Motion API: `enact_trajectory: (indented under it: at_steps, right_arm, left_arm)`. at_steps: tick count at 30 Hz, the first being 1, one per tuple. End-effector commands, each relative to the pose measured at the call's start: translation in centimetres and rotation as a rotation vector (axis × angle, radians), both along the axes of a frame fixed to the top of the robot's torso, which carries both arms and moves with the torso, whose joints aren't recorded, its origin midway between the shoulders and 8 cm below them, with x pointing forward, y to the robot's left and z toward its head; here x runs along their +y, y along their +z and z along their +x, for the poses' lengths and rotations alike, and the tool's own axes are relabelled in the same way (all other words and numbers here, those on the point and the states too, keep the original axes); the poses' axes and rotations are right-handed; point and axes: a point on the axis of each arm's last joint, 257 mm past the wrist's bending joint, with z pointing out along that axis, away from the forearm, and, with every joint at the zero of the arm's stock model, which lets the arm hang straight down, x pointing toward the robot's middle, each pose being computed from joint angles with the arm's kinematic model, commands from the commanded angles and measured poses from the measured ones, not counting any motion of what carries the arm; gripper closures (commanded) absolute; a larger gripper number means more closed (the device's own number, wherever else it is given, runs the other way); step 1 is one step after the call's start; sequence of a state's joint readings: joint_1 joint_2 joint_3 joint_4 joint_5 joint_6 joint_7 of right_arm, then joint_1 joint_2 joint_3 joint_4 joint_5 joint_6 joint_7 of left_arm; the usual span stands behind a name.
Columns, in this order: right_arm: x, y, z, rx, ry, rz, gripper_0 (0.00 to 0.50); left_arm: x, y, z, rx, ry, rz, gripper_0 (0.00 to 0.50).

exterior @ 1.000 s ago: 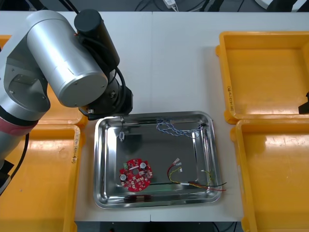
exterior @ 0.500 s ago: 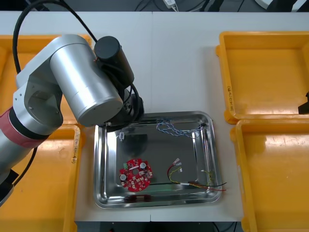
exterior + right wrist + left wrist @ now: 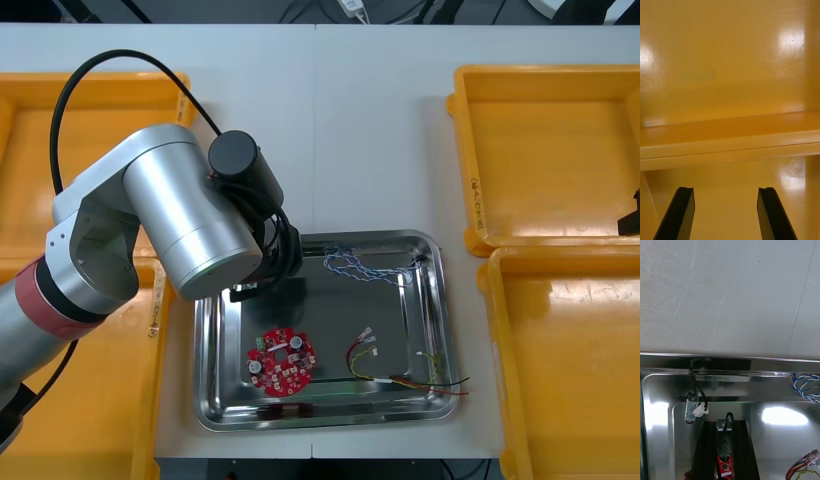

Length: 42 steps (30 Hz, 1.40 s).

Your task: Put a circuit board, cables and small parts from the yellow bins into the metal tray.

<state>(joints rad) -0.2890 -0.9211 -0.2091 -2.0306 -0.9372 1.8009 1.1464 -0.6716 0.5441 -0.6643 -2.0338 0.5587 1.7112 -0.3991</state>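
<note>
The left arm (image 3: 190,225) is hanging over the far-left corner of the metal tray (image 3: 203,380). From the wrist cam, the left pincer (image 3: 725,423) is squeezed narrow. It's got a small metal part (image 3: 723,427) pinched right at the fingertips, and that part's black lead (image 3: 728,416) loops up out of the gap. There's a bit of red lower down in the gap, can't tell what it is.

A second small metal part (image 3: 691,411) with a white plug lies on the tray floor just beside one finger, apart from it, and close to the tray's far wall. That wall stands just ahead of the fingertips, with bare bench (image 3: 370,130) past the rim.

Other stuff in the tray:
- The blue and white cable (image 3: 350,265) runs along the far side, off toward the far-right corner from the pincer.
- The round red circuit board (image 3: 281,362) sits flat in the near-left part.
- The red and yellow cable (image 3: 365,360) is to the right of the board, with thin wire ends trailing over the near-right rim.

None of them touch the pincer.

The right pincer (image 3: 725,191) is parked over on the right with its fingers spread wide and nothing between them. It hovers above the ridge (image 3: 730,142) where the far right bin (image 3: 545,150) and the near right bin (image 3: 560,350) meet.
</note>
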Motion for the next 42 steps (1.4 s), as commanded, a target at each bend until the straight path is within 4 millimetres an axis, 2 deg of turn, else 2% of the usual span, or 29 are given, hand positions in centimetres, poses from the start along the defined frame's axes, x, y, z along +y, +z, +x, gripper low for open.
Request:
enact_trajectory:
  at_steps: [1,9,26,27,28,29,30,42]
  right_arm:
    - [-1.9,1.7,-0.1,-0.026,-0.050,-0.019,0.015]
    - [-1.9,1.7,-0.1,-0.026,-0.050,-0.019,0.016]
    - [-1.9,1.7,-0.1,-0.026,-0.050,-0.019,0.016]
    - [-1.9,1.7,-0.1,-0.026,-0.050,-0.019,0.016]
    - [-1.9,1.7,-0.1,-0.026,-0.050,-0.019,0.014]
    - [-1.9,1.7,-0.1,-0.026,-0.050,-0.019,0.017]
    - [-1.9,1.7,-0.1,-0.026,-0.050,-0.019,0.016]
    - [-1.9,1.7,-0.1,-0.026,-0.050,-0.019,0.016]
  left_arm:
    - [-1.5,-1.0,-0.5,0.006,-0.009,-0.037,0.500]
    - [-1.0,-2.4,0.2,0.008,0.001,-0.018,0.500]
    - [-1.8,-1.9,-0.3,0.007,-0.014,-0.041,0.498]
    - [-1.8,-1.7,-0.3,0.004,-0.014,-0.044,0.457]
    - [-1.9,-1.7,-0.4,0.004,-0.017,-0.045,0.236]
    - [-1.9,-1.6,-0.4,0.000,-0.018,-0.046,0.100]
    - [-2.0,-1.5,-0.4,-0.001,-0.016,-0.050,0.000]
    - [-2.3,-1.1,-0.6,-0.005,-0.009,-0.067,0.000]
